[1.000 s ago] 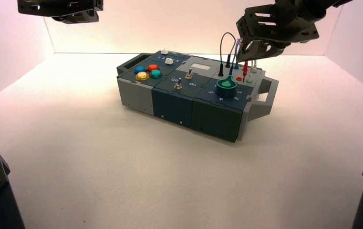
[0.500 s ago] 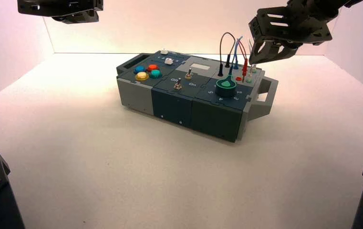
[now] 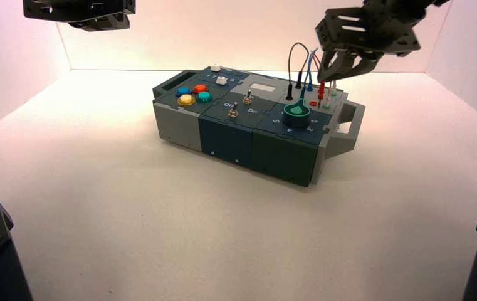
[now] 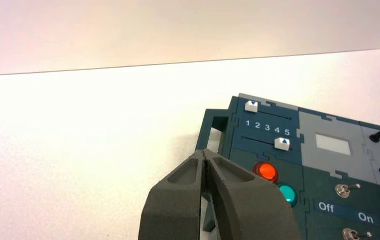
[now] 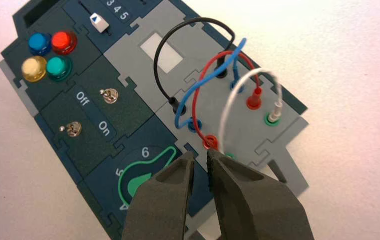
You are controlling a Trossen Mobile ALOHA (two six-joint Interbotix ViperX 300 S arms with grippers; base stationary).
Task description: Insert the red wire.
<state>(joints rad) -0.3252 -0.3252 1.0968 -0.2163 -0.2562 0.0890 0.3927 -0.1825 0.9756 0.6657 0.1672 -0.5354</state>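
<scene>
Now I hover my right gripper (image 5: 201, 154), slightly parted and empty, near the red wire (image 5: 194, 102); my left gripper (image 4: 204, 152) waits shut left of the box (image 3: 251, 125).

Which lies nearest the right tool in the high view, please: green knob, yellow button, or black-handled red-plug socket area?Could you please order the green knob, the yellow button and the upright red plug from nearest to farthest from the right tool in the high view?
1. Red plug, right end
2. Green knob, front right
3. Yellow button, left end
</scene>
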